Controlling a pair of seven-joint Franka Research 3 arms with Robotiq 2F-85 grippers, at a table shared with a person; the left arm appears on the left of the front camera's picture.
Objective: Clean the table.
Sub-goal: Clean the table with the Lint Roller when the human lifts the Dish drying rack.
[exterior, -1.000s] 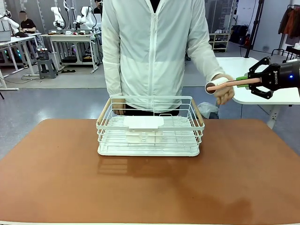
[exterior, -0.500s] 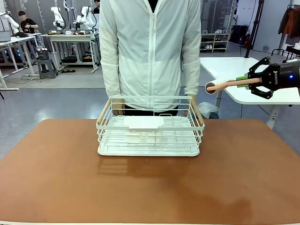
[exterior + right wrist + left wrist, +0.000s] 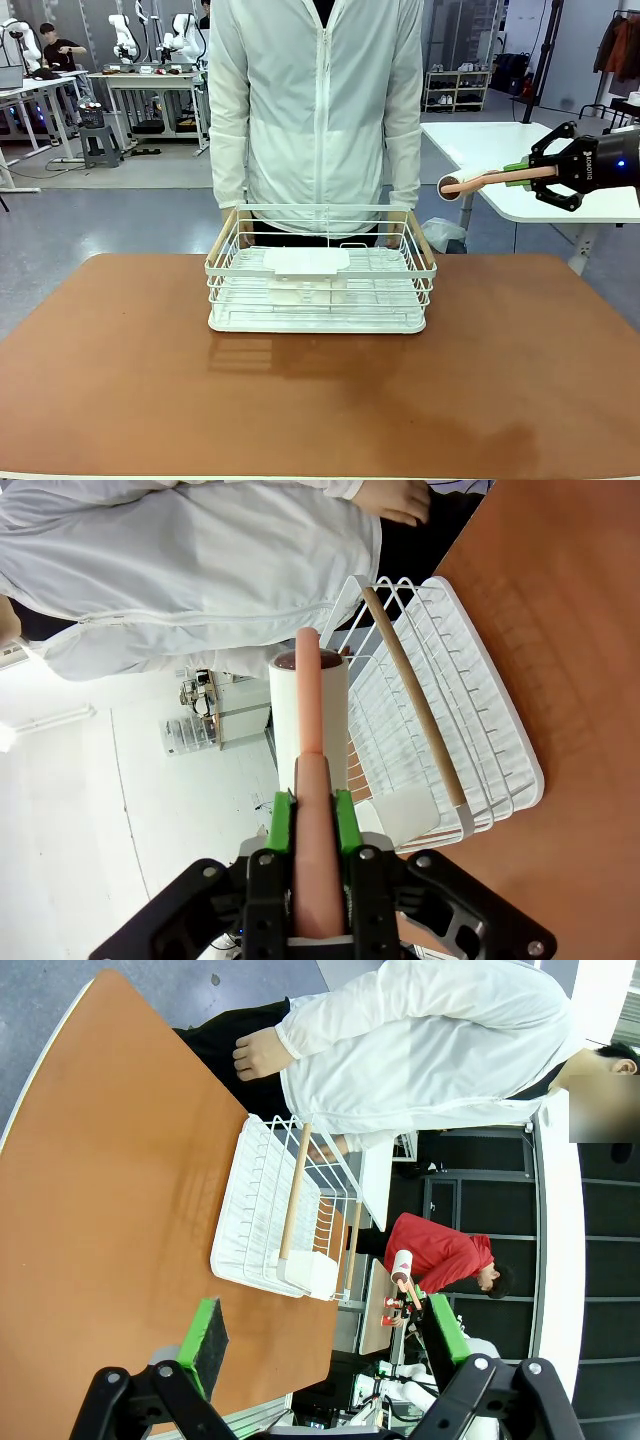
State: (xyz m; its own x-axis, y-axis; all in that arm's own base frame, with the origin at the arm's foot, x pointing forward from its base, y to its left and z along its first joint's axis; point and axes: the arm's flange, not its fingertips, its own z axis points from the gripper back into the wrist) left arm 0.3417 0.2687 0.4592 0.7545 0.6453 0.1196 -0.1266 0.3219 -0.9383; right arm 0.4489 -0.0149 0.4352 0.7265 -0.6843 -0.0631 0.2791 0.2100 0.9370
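Surface [image 3: 320, 400] spread wide across the front view, a basket on it and a lint roller held in the air off its far right corner.
Its reddish-brown top lies level, with its long axis running from the robot's left to its right. A white wire basket [image 3: 318, 322] with two wooden handles sits on the far middle part, with a flat white piece inside. A person in a white jacket stands just behind the basket at the far edge, one hand [image 3: 262, 1057] hanging at the side. The right fingers [image 3: 516, 167] are clamped on the pink handle of the lint roller [image 3: 449, 186], which lies roughly level, its roll end toward the person, clear of the surface. The left fingers [image 3: 207, 1345] are spread apart with nothing between them, the surface beyond.
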